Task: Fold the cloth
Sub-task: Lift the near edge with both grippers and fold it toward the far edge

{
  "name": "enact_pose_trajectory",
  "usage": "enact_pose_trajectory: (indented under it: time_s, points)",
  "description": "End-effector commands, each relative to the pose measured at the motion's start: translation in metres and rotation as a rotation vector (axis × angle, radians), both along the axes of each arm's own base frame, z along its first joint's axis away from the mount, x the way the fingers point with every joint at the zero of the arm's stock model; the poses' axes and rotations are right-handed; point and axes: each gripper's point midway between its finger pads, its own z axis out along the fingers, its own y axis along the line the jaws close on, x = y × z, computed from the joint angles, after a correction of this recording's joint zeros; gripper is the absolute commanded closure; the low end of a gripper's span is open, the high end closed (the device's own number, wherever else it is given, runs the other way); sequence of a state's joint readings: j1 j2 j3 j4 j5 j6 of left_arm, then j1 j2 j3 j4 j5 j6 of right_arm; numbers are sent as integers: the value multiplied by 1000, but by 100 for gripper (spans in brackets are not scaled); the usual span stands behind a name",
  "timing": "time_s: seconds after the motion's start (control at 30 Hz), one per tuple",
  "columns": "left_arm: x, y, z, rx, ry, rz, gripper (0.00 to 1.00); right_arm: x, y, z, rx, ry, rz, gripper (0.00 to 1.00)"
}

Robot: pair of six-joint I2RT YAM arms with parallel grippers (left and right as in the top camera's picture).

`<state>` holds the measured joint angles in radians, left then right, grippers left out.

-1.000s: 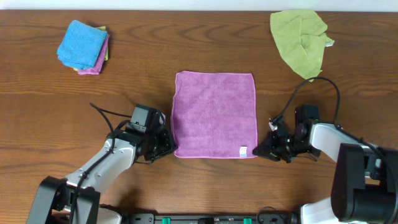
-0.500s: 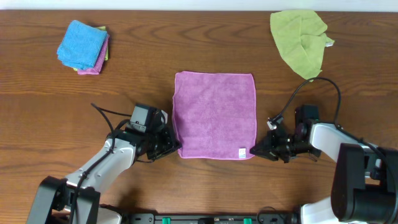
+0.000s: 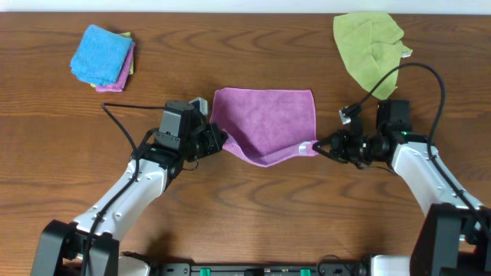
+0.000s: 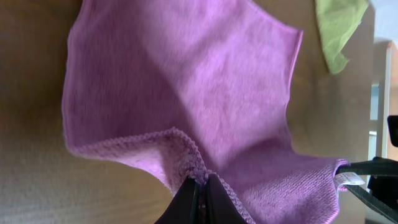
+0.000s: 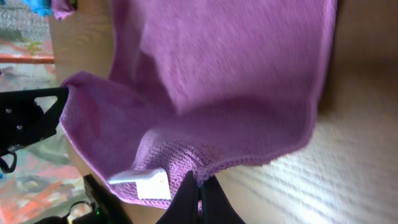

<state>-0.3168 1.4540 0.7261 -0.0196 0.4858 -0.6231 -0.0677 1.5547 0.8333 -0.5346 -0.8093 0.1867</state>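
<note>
Both near corners of the lilac-purple square microfibre cloth have lifted off the brown wooden tabletop, left fingers and right fingers each pinched shut on one (far edge lying flat, mid-tabletop). Carry them forward level, matching corners to far corners.

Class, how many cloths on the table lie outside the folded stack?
2. The lilac cloth is mid-table, its near corners held up off the wood; the lime-green cloth lies crumpled at the far right corner. None seems hidden.
</note>
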Motion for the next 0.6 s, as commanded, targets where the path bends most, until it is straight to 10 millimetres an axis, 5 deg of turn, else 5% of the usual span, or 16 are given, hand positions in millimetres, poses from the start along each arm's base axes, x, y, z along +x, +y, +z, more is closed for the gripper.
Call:
enact_pose_trajectory:
  time_s: [0.0,0.37,0.57]
  points:
    - [13,12,-1,66,-40,50,94,12,11,12,-3,-48,8,98]
    - [46,38,1,131,-129,146,94,53,4,19,-168,-171,-87,98]
    - [86,32,7,105,-160,83,94,80,1,15,-195,-173,-100,99]
